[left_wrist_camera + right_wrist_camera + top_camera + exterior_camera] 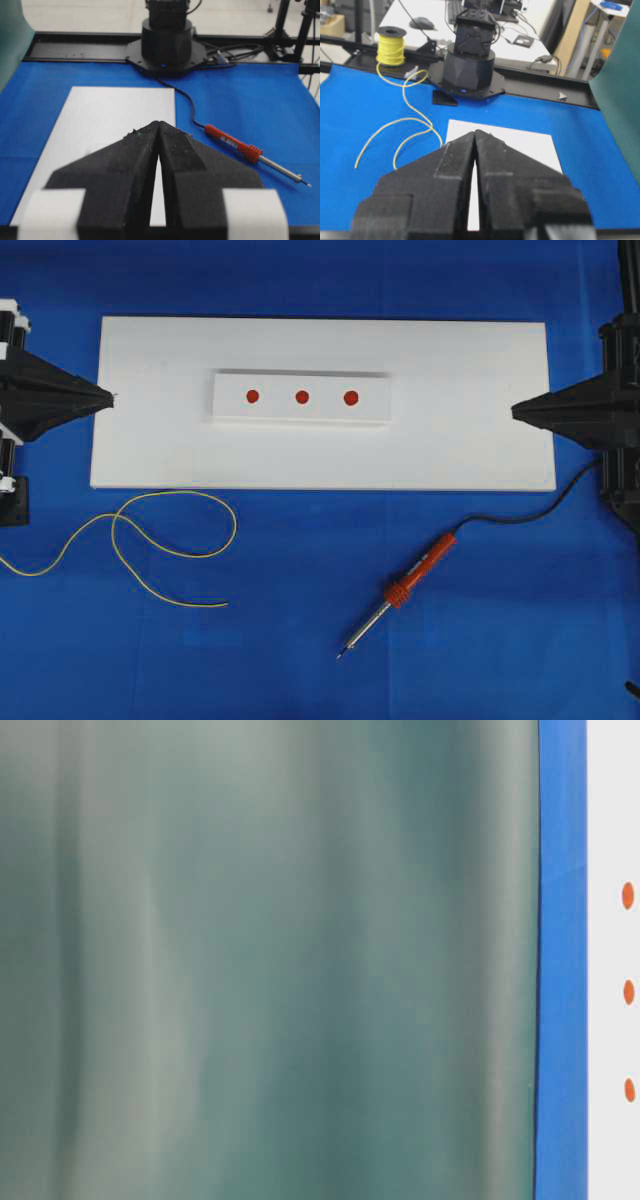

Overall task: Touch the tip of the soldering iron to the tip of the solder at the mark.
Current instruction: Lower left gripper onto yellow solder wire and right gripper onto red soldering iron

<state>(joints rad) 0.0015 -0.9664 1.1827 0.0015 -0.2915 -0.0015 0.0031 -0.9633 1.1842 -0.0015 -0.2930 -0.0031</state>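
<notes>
The soldering iron (410, 582) lies on the blue cloth at front right, orange-red handle up right, silver tip pointing down left; it also shows in the left wrist view (235, 145). The yellow solder (116, 519) curls on the cloth at front left, its free end near the middle; it also shows in the right wrist view (410, 120). Three red marks (302, 397) sit on a raised white block. My left gripper (112, 398) is shut and empty at the board's left edge. My right gripper (514, 411) is shut and empty at the board's right edge.
A large white board (320, 450) lies across the middle of the blue cloth. The iron's black cord (530, 510) runs to the right arm's base. A yellow solder spool (390, 45) stands beside the left arm's base. The table-level view is mostly a green curtain (270, 960).
</notes>
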